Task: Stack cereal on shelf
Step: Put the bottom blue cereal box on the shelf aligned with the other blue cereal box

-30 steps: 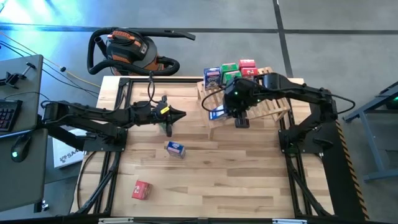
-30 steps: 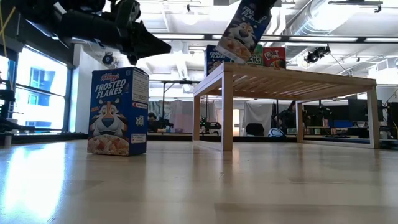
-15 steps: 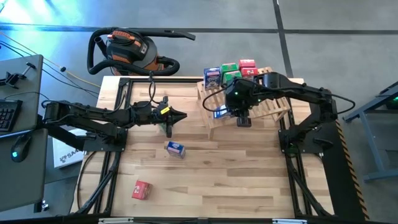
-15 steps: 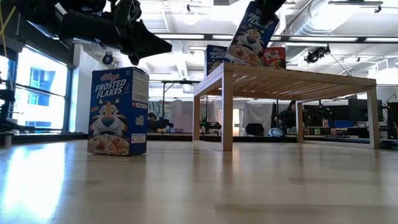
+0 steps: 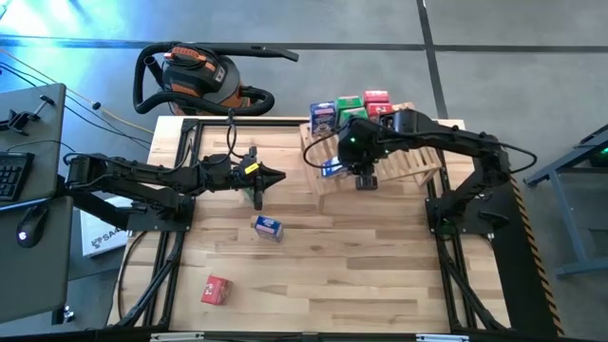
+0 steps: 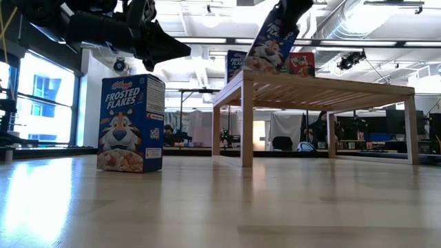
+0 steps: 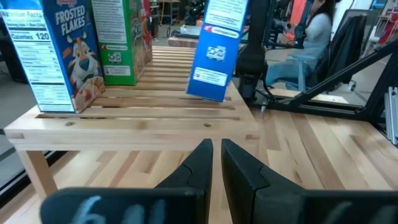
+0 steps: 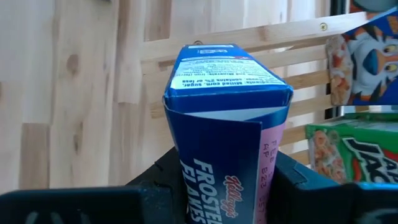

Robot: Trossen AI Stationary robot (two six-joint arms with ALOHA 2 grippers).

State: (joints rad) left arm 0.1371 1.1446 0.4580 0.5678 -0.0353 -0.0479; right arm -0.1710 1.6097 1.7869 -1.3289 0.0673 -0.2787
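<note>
The shelf (image 5: 399,161), a light slatted wooden rack, stands at the table's far right. My right gripper (image 5: 364,171) is over its left part, shut on a blue cereal box (image 6: 270,43) that is tilted, its lower end down at the slats (image 7: 208,94). Blue (image 7: 59,53), green (image 7: 121,40) and red (image 5: 377,100) boxes stand on their bases along the shelf's far edge. Another blue box (image 6: 131,122) stands upright at mid-table, and a red one (image 5: 217,290) lies near the front left. My left gripper (image 5: 274,176) hovers shut left of the shelf. My right gripper pinches the blue box's upper part (image 8: 205,177) between its two fingers (image 8: 163,177), one on each side. The fingers slant steeply down from above. The box tilts below them, its lower end (image 8: 221,68) at the shelf's slats; whether it rests there I cannot tell.
A vacuum cleaner (image 5: 195,76) stands beyond the table's far edge. Black frame rails (image 5: 180,190) run along the table's left and right sides. Bare planks (image 5: 361,266) stretch in front of the shelf. A seated person (image 7: 311,43) shows in the room beyond.
My right gripper has tipped a little and carried the blue box slightly toward the far edge, over the shelf's left part. The box's lower end has come down to the slats. The shelf has shifted slightly.
</note>
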